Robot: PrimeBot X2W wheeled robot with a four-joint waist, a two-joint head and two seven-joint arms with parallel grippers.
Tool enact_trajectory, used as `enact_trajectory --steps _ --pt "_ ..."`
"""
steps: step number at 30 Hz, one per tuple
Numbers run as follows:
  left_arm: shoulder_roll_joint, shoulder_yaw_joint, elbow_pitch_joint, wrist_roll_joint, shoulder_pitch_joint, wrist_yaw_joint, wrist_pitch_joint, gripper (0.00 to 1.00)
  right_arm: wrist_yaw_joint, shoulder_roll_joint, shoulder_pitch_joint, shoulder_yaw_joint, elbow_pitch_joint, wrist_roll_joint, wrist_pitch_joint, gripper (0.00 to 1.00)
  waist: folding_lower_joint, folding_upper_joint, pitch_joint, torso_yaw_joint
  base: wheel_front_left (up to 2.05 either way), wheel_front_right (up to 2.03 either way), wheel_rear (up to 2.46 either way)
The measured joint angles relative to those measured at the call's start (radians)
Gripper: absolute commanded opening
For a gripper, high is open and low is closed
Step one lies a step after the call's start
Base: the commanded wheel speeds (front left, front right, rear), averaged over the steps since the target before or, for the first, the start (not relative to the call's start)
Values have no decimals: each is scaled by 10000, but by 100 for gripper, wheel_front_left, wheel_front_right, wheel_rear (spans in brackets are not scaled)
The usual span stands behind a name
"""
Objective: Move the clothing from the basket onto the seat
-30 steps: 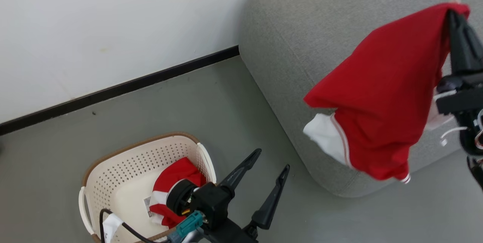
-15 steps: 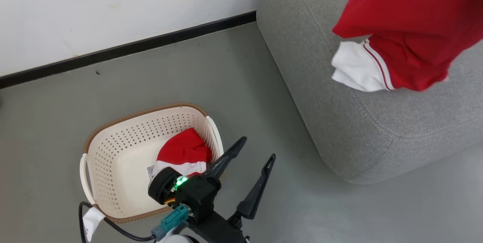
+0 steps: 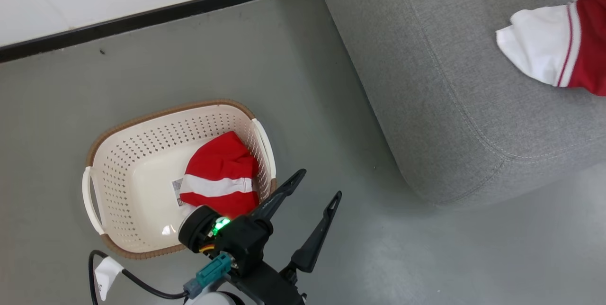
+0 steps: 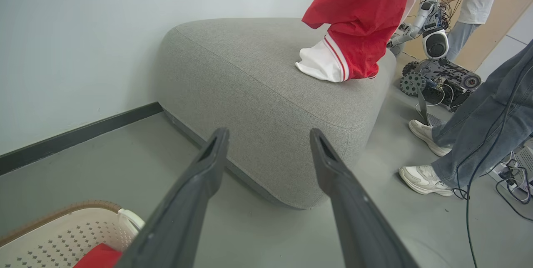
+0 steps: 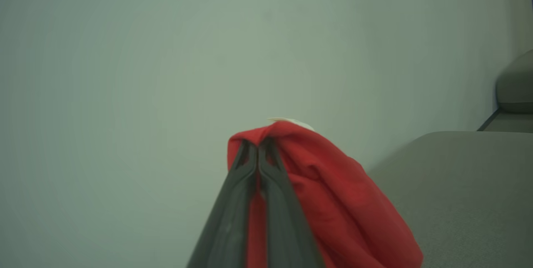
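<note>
At the near left, the basket (image 3: 161, 112) holds one red garment (image 3: 220, 177), untouched. Just right of it your left gripper (image 3: 318, 183) hangs over the floor (image 3: 284, 82), fingers spread, holding nothing. At the far right, the second red garment (image 3: 584, 58) dangles from your right gripper (image 5: 258, 145), which is pinched on its top, and its white hem touches the seat (image 3: 426, 82). You're roughly midway: release this one, then fetch the other.

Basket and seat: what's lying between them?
Bare grey floor lies between the basket and the seat; the open left gripper hangs over that stretch, in the head view.
</note>
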Motion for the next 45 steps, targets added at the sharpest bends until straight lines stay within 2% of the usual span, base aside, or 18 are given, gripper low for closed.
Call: enact_trajectory --steps 8,19,29,40,41,42,43,44,45 --pt "443 280 -362 44 11 153 182 100 0 -61 -709 -56 800 -56 2 0 0 0 662 167 0 0 0" --pt "1147 727 -972 58 187 420 489 100 0 -763 -1408 -591 1983 -46 0 0 -1 0 1632 146 0 0 0" --pt "1244 815 -1200 144 178 510 719 100 0 94 -1127 -238 2602 -63 2 0 0 0 2143 -33 0 0 0" --pt "1300 955 -1350 146 177 685 884 100 0 190 -880 -98 3258 -90 0 0 -1 0 2282 -74 0 0 0" --pt "1289 953 -1367 146 174 685 884 100 0 230 -851 -63 3271 -92 0 7 0 0 2283 -79 0 0 0" --pt "1273 949 -1383 146 166 685 886 100 0 265 -831 -40 3287 -94 0 31 -1 0 2281 -83 0 0 0" --pt "1262 945 -1392 146 156 685 895 100 0 290 -808 -4 3289 -107 0 62 0 0 2278 -87 0 0 0" --pt "1256 945 -1394 146 145 685 895 100 0 313 -795 50 3287 -125 2 100 0 -1 2273 -93 0 0 0" --pt "1254 947 -1394 144 135 685 895 100 0 339 -784 117 3281 -178 2 100 0 -1 2265 -99 0 0 0"
